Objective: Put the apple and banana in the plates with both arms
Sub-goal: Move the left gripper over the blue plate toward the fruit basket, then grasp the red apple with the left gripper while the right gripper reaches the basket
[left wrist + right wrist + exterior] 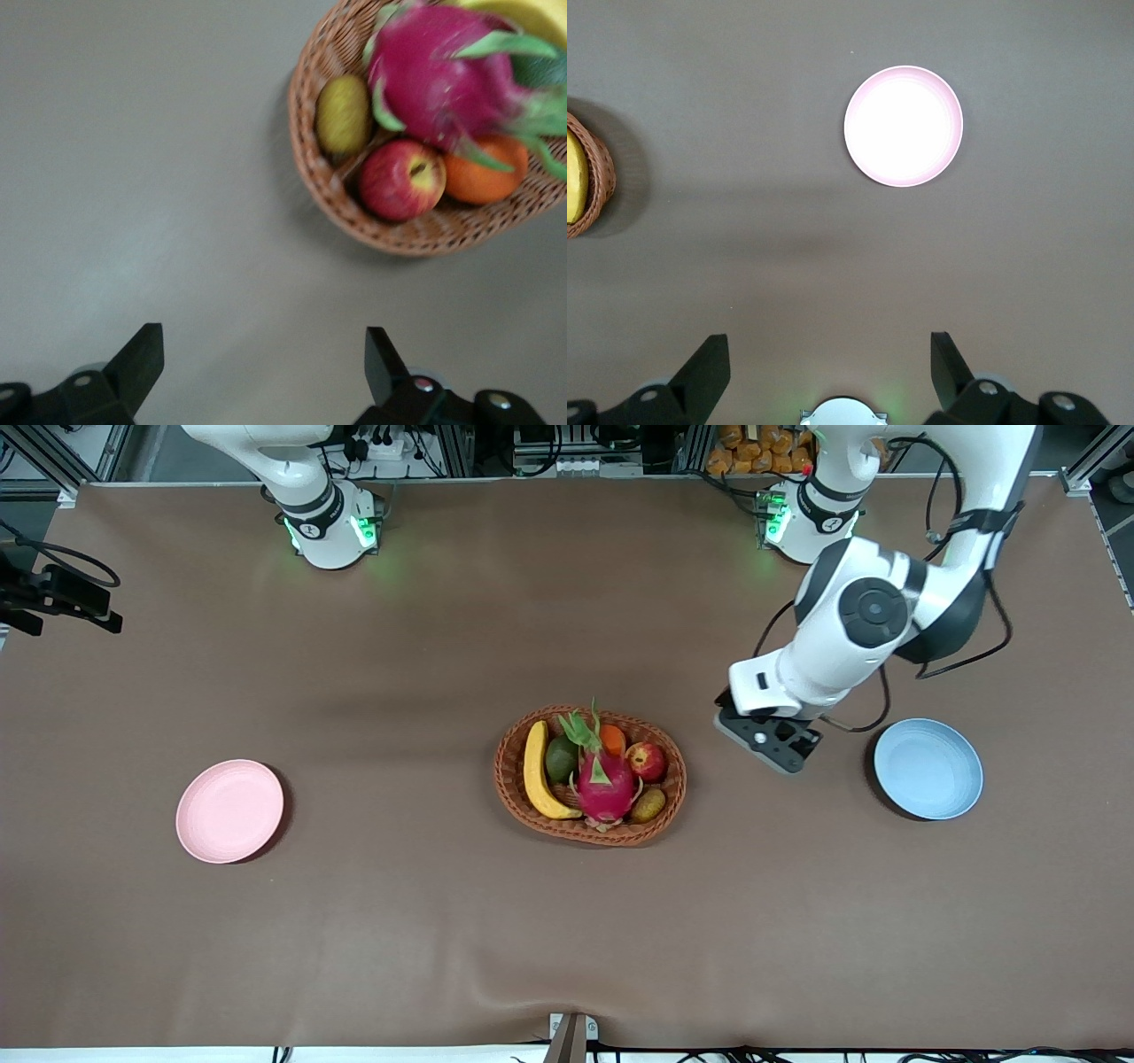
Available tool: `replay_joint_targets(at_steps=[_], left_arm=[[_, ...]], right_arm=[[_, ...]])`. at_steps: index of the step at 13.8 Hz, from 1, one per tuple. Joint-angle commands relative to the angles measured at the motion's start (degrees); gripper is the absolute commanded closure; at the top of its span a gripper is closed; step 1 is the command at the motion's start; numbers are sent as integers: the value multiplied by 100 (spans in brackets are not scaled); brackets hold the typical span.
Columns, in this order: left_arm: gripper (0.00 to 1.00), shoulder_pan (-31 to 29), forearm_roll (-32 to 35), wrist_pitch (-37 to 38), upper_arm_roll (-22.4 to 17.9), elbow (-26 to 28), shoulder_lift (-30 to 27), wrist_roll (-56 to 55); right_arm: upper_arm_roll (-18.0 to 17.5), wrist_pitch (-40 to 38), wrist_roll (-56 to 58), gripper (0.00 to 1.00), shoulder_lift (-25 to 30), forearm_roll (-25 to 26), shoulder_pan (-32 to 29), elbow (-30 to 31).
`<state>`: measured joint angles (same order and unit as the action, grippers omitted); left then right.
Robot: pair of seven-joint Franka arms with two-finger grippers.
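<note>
Left tool (769, 742): released, over bare worktop (399, 921) beside basket (514, 779) holding apple (647, 762) and banana (536, 771). Right tool (824, 376): released, high above worktop near pink plate (904, 126).

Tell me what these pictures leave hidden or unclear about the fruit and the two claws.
- Front view: the right claw is partly cut off by the left edge.
- Front view: the left claw shows from above, so its fingers are hard to read.
- Left wrist view: the banana is cut by the edge; the dragon fruit is blurred.
- Right wrist view: the basket is mostly cut off; the apple is absent.
</note>
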<state>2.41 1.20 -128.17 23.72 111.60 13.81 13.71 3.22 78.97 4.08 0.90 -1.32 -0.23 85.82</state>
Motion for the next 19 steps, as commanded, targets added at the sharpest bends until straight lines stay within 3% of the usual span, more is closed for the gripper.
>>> replay_joint_targets(at_steps=[1,9,13,19], left_arm=[[0,-38,117,-707,142,-33,568,105],[0,524,144,-1131,116,-42,930,-27],[0,620,749,-1351,124,-42,1185,-368],[0,823,1075,-1666,116,-165,1492,-730]], right_arm=[[12,48,-12,0,7,97,110,57],[3,390,-65,0,-344,18,382,93],[3,653,-65,0,-678,0,611,93],[3,1286,-56,0,-1442,-675,830,84]])
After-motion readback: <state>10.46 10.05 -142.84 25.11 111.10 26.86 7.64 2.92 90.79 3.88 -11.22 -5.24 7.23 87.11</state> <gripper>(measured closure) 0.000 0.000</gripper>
